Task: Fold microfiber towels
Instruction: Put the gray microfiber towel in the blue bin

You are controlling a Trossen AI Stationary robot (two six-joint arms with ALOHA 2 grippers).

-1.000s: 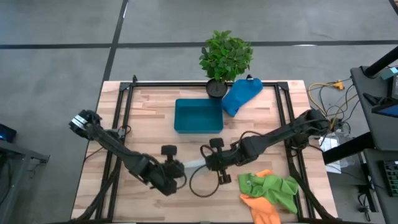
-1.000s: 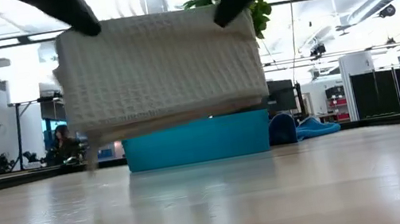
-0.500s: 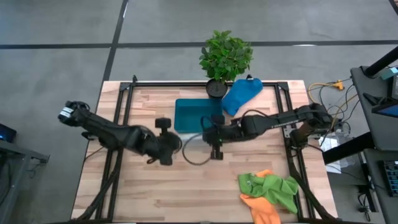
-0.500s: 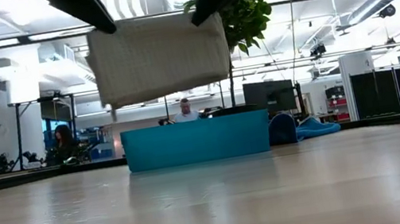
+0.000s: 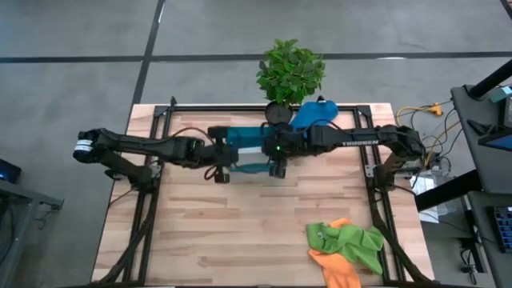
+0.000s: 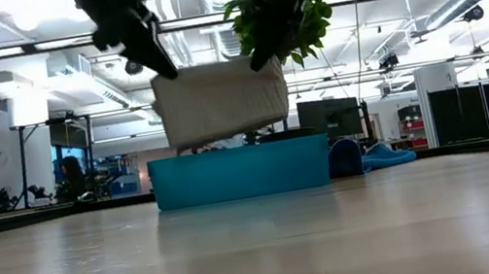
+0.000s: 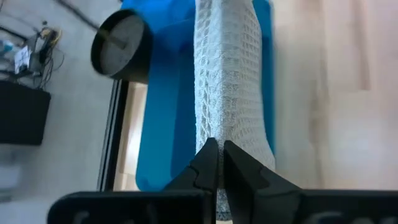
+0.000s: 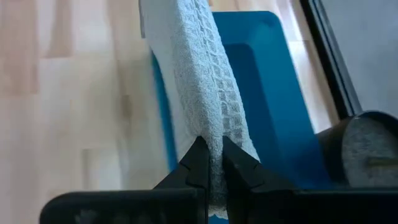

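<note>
**Holding the grey-white towel over the blue tray, both grippers clamped**

You've got the left gripper point(image 7: 217, 163) pinched tight on one top corner of the grey-white towel point(image 6: 219, 102), and the right gripper point(image 8: 210, 163) pinched tight on the other corner. On each wrist view the fingers sit pressed together with the waffle-weave cloth squeezed between them.

Low view: the towel hangs folded, as a flat rectangle between the two grippers, clear of the table point(image 6: 263, 252) and just above the rim of the blue tray point(image 6: 240, 173). Its bottom edge looks close to the tray's top edge; you can't tell from that angle whether it touches.

High view: both arms reach in from either side and meet over the tray point(image 5: 244, 136), at the far middle of the table, just in front of the potted plant point(image 5: 290, 72). The towel itself is mostly hidden under the grippers there.

Wrist views: the cloth hangs straight down over the tray's inside, the plant's dark pot point(image 7: 118, 46) just beyond the tray.

Other things:
- bright blue object at the far edge, right of the plant, beside the tray.
- lime green towel point(image 5: 352, 242) bunched at the near right corner, lying on the orange towel point(image 5: 334, 270), touching it.
</note>
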